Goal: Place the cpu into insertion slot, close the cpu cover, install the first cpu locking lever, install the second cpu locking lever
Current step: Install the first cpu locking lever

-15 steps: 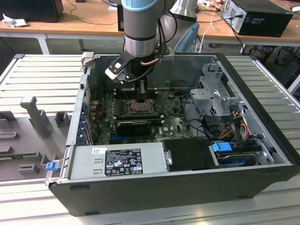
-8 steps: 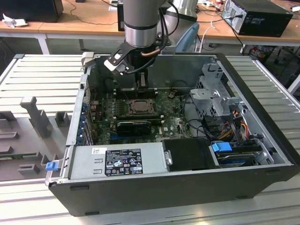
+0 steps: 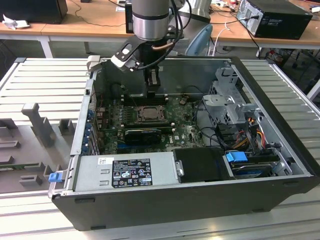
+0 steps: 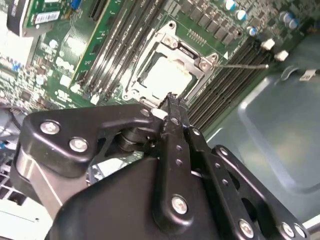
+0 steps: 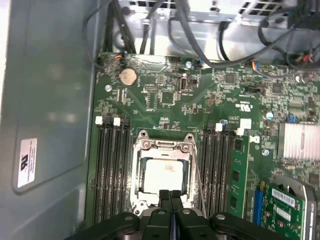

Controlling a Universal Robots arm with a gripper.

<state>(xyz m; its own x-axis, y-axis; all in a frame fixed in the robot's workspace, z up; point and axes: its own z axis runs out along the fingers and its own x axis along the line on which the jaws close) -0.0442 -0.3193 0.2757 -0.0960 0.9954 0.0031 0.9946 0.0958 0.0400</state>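
Silver cpu (image 5: 161, 175) sits framed by the cover (image 5: 163, 146); gripper (image 5: 170, 195), fingers pressed together, hangs over the cover's edge. A slip off the thin lever (image 4: 245, 64) beside the cover could gouge the board (image 5: 165, 95).

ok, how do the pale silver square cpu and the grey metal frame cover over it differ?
In the first wrist view, the pale silver square cpu is a solid, plain plate; the grey metal cpu cover is a frame with a large open window. The cpu cover is wider and darker, its rim ringing the cpu, which shows through the window. Both are square, metal and lie flat between the black memory slots.
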